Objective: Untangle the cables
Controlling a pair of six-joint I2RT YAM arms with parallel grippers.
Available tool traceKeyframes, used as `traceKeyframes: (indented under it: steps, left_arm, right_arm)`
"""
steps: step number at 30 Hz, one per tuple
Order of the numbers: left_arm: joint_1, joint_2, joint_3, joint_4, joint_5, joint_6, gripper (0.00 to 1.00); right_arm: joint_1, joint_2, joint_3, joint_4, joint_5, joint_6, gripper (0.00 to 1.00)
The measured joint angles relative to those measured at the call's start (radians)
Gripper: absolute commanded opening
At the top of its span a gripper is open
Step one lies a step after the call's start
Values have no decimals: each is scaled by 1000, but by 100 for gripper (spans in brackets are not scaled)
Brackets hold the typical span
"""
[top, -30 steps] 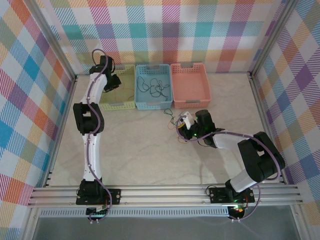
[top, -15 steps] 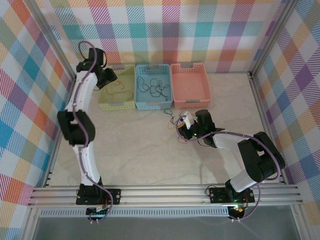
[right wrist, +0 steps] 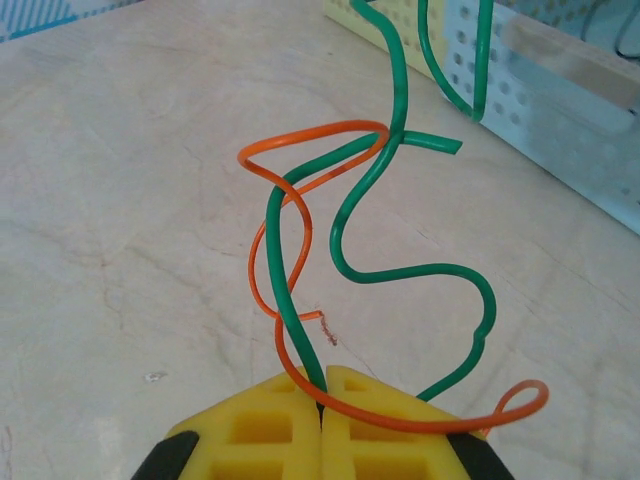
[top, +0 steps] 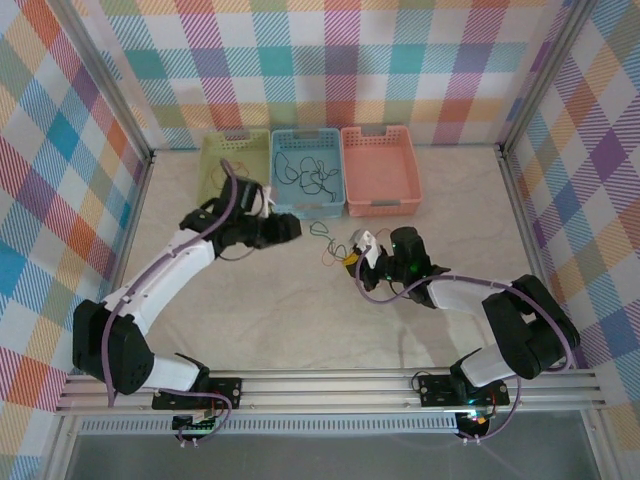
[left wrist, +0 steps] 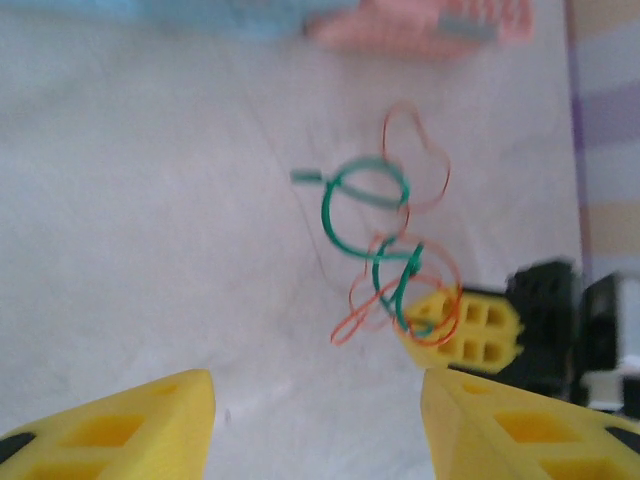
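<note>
A tangle of thin cables is held up over the table: a green cable point(right wrist: 400, 270) and an orange cable point(right wrist: 262, 250) looped through each other. In the top view the tangle point(top: 328, 240) sits between the two grippers. My right gripper point(right wrist: 322, 392) is shut, with the green cable running into the seam of its yellow fingertips and the orange one crossing over them. That gripper point(top: 352, 256) holds the tangle's right end. My left gripper point(top: 290, 230) is just left of the tangle and open. Its yellow fingertips point(left wrist: 140, 420) stand wide apart with the cables point(left wrist: 385, 250) ahead of them, untouched.
Three baskets line the back: a green basket point(top: 232, 152), a blue basket point(top: 307, 205) holding several dark wires point(top: 305, 175), and a pink basket point(top: 380, 205). The blue basket's wall point(right wrist: 560, 110) stands close behind the tangle. Aluminium rails edge the table.
My left arm swung from the green basket up and over the table, beside the tangle, and its gripper opened. The right gripper stayed shut on the cable and barely moved.
</note>
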Motion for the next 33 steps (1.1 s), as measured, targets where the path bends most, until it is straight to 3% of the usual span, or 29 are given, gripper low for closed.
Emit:
traceKeyframes:
  steps: [5,12,18,23,33]
  left_arm:
    - [-36,-84,-91,8,35,-27,59]
    - [-82,-196,-107,34,-3,-67,62]
    - [-84,-174,-102,40,-26,-109,62]
    - [-84,-121,-84,45,-78,-108,61]
    - [-84,-169,-224,176,-108,-99,61]
  right_arm:
    - [42,-1,-2,5,-10,-60,0]
    - [72,-1,-2,5,-13,-121,0]
    - [83,-1,-3,7,1,-155,0]
    - [124,-3,-32,28,71,-210,0]
    - [214,-17,-99,132,233,-368,0]
